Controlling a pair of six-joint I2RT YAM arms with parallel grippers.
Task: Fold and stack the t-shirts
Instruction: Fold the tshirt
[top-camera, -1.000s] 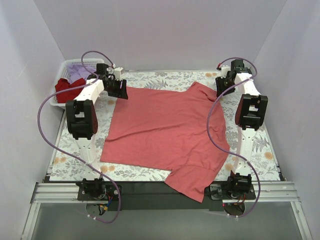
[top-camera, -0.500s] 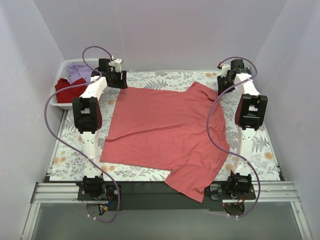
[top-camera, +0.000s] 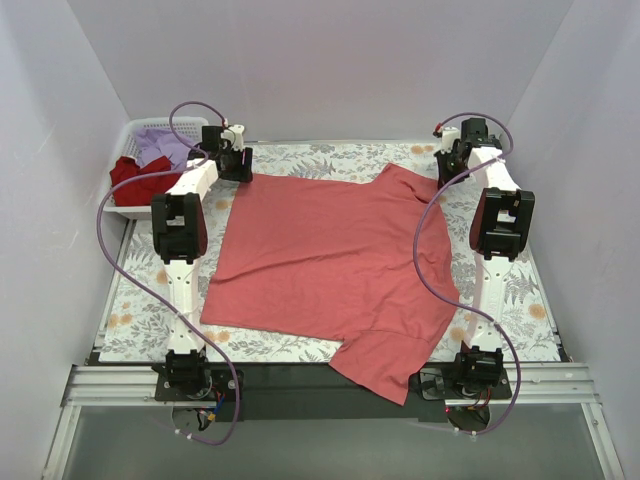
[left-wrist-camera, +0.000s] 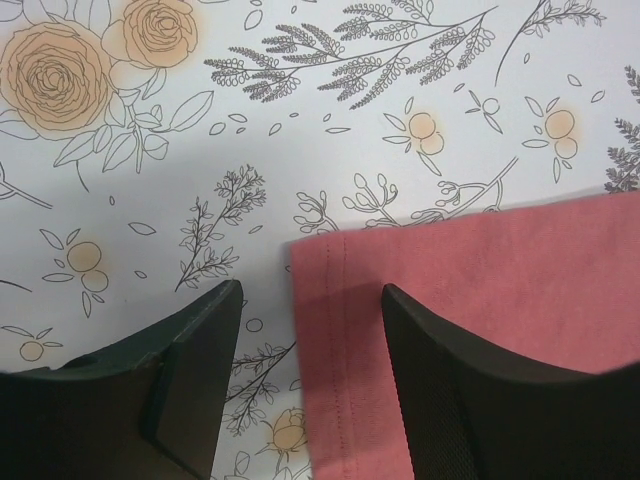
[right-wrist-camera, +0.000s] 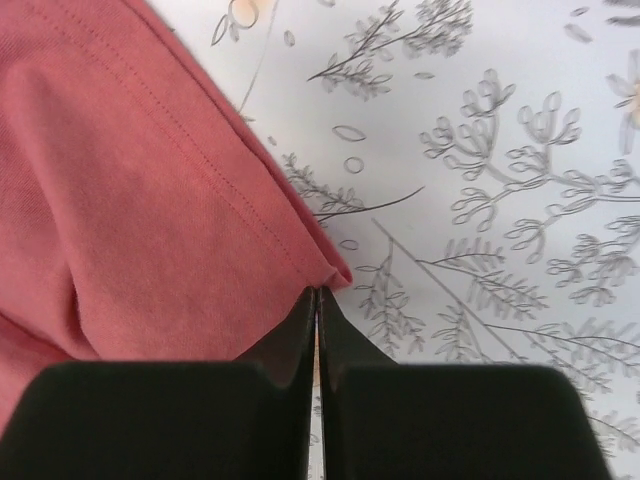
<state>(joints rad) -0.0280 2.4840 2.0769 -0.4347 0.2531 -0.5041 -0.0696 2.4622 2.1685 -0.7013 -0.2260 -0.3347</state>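
Observation:
A large coral-red t-shirt (top-camera: 330, 260) lies spread flat on the floral cloth, one sleeve hanging over the near edge. My left gripper (top-camera: 237, 165) is at its far-left corner. In the left wrist view it stands open (left-wrist-camera: 310, 288), its jaws on either side of the stitched hem of the shirt (left-wrist-camera: 480, 290). My right gripper (top-camera: 447, 165) is at the far-right sleeve. In the right wrist view it is shut (right-wrist-camera: 318, 290), with the hem corner of the shirt (right-wrist-camera: 130, 200) bunched at its tips. A darker red tee (top-camera: 135, 178) and a lavender tee (top-camera: 160, 145) lie in the basket.
The white lattice basket (top-camera: 127, 137) stands at the far left corner, just behind the left arm. The grey-and-orange floral cloth (top-camera: 520, 300) covers the table. White walls close in on the left, the right and the back.
The right gripper has shut on the sleeve's hem corner. The left gripper has moved a little farther back along the shirt's far-left corner and stays open.

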